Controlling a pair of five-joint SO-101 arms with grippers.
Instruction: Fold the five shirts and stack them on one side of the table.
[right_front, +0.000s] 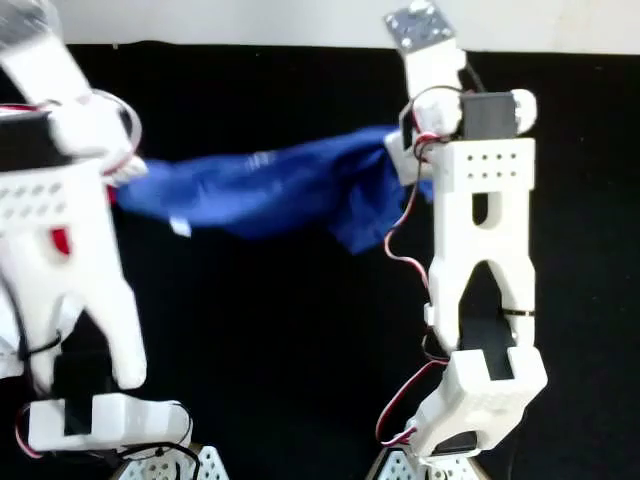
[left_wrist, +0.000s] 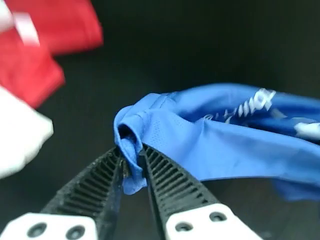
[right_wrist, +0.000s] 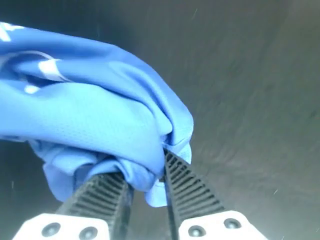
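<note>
Blue shirt (right_front: 270, 190): thin mesh-knit fabric with white print, bunched into a sagging band strung between both arms over the black table (right_front: 300, 360). Left gripper (left_wrist: 131, 154), ribbed black jaws, clamped on a rolled hem corner. Right gripper (right_wrist: 146, 172) pinched tight on a wadded fold at the opposite end. Red shirt (left_wrist: 45, 45) and white cloth (left_wrist: 20, 140) lie beyond the left gripper

Black tabletop (right_front: 300, 380), white wall (right_front: 250, 20) behind
</note>
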